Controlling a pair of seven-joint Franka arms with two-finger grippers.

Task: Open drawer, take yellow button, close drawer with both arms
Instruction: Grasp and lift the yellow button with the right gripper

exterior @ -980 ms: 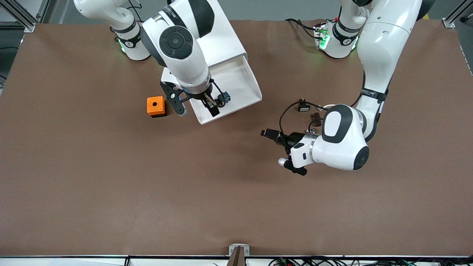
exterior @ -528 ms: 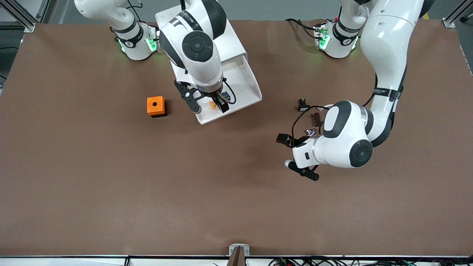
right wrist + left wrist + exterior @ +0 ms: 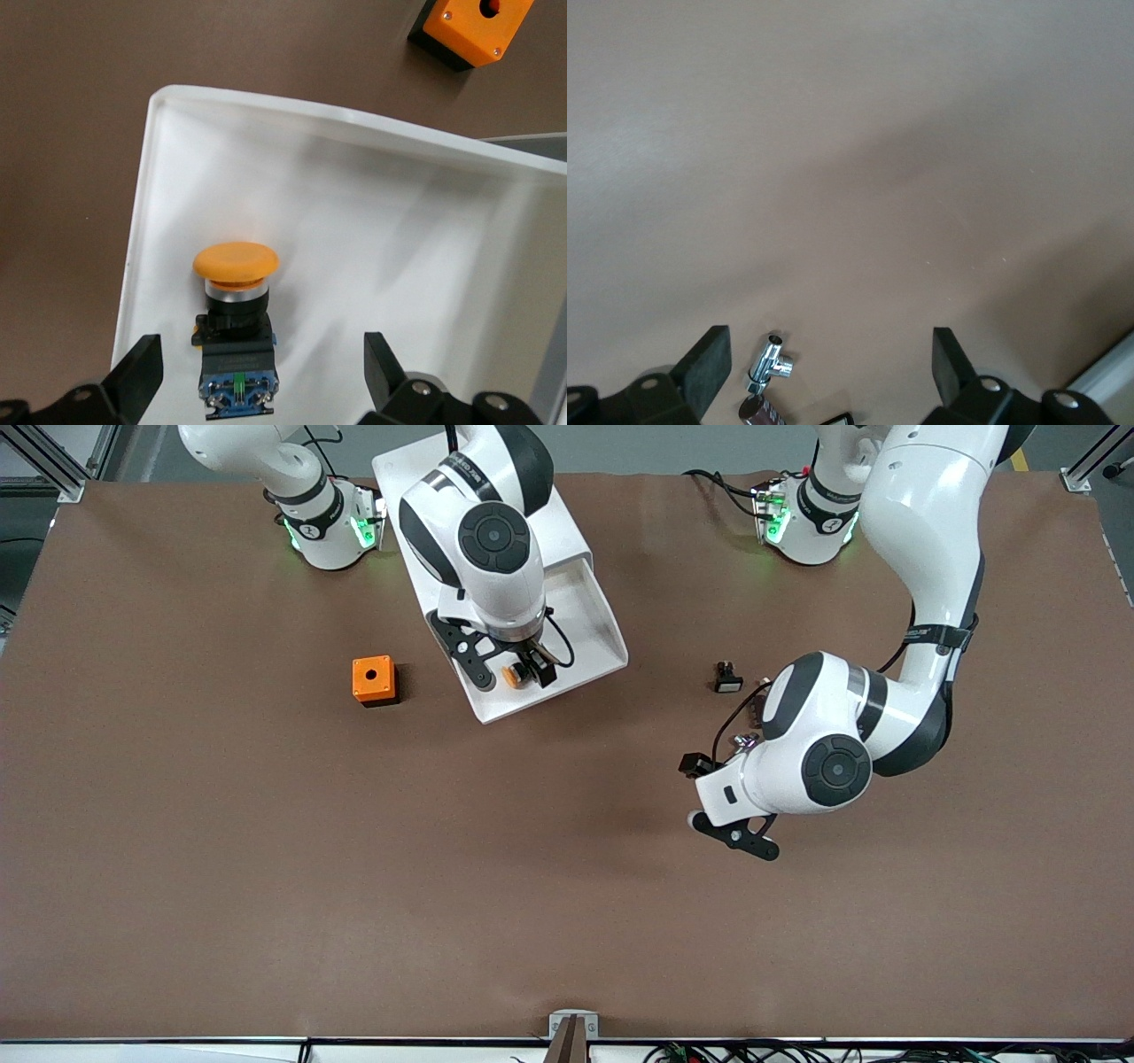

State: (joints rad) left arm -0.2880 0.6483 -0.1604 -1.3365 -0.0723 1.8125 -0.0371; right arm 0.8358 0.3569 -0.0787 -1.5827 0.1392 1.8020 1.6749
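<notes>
The drawer (image 3: 609,631), the uppermost one, stands pulled out of the white cabinet (image 3: 540,509). The button (image 3: 510,676) lies in it near its front rim. My right gripper (image 3: 523,674) hangs over the drawer, open. In the right wrist view the button (image 3: 235,301) lies on the drawer floor (image 3: 372,230) with its orange cap away from the gripper. Its body is between my open right gripper's (image 3: 261,372) fingers, untouched. My left gripper (image 3: 700,765) is open and empty above the table, over a chrome fitting (image 3: 771,361).
An orange cube with a hole (image 3: 373,679) sits beside the drawer toward the right arm's end; it also shows in the right wrist view (image 3: 474,31). A small black-and-white part (image 3: 727,680), a brown piece (image 3: 757,707) and the chrome fitting (image 3: 742,740) lie by the left arm.
My right gripper has swung along the drawer and turned, so the button now lies between its fingers. My left gripper has drawn back from the drawer toward the left arm's end.
</notes>
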